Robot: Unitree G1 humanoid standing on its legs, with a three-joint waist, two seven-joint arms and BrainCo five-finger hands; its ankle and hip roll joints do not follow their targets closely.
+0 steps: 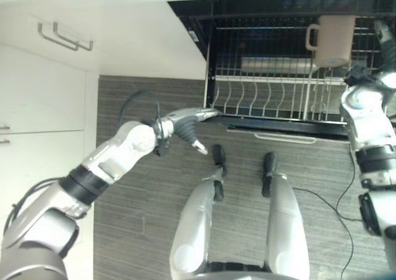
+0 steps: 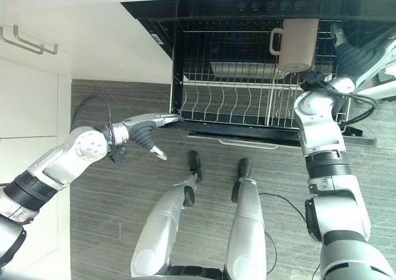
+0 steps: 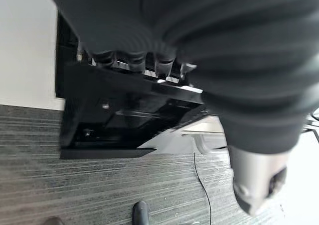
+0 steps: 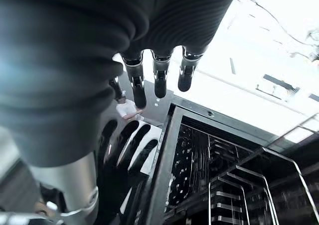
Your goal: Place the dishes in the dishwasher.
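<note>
The tall beige mug with a handle (image 2: 296, 43) already sits at the back right of the black dishwasher's white wire rack (image 2: 247, 97), while the left robot hand (image 2: 150, 126) touches its front left corner with straight fingers and the right robot hand (image 4: 158, 73) hangs wide, holding nothing.

No text, label or number can be read anywhere.

**A home-style kitchen**

White flat-fronted cabinets with slim metal bar handles (image 1: 65, 37) fill the 9 to 11 o'clock side. At 12 to 2 o'clock a built-in black dishwasher (image 2: 247, 10) stands open, its white wire rack (image 2: 247, 103) pulled out, a beige ceramic mug (image 2: 297, 41) upside down on it. Grey wood-grain plank flooring (image 1: 148, 187) runs underneath.
</note>
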